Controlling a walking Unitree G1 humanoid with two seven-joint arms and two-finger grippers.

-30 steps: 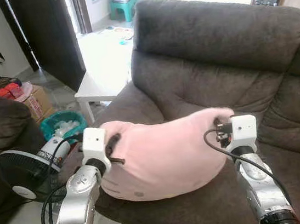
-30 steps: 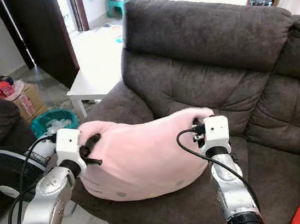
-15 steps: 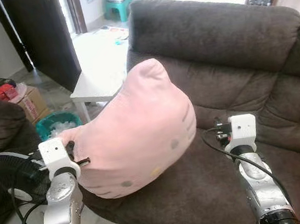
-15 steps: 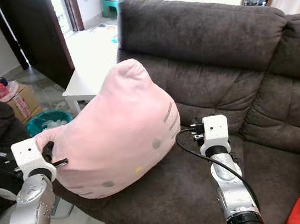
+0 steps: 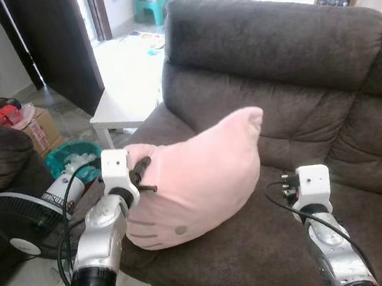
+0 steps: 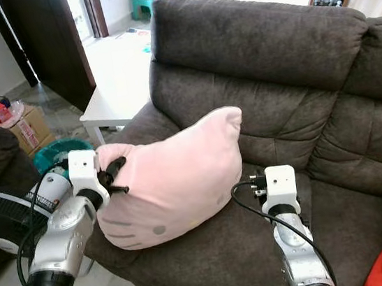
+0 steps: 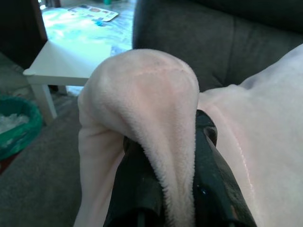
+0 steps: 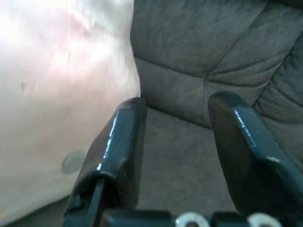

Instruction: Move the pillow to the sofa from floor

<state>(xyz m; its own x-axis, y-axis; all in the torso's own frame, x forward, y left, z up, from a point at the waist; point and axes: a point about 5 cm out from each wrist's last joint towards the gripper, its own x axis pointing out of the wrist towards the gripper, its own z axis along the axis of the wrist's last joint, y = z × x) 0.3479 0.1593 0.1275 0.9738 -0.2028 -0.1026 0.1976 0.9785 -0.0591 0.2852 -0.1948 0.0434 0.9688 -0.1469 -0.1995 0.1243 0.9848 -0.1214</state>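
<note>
Pillow (image 5: pixel 202 177) corner between left jaws (right apart).

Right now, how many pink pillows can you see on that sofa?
1. The pink pillow lies on the sofa seat near its front left edge, its corner pinched in the left gripper. Others may be hidden.

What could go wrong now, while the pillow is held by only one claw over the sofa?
The left claw pinches only one corner of the pink pillow, so the plush fabric may slip out. The pillow lies near the front edge of the sofa seat, so it might roll back to the floor once released. The right claw is open beside it, giving no support.
</note>
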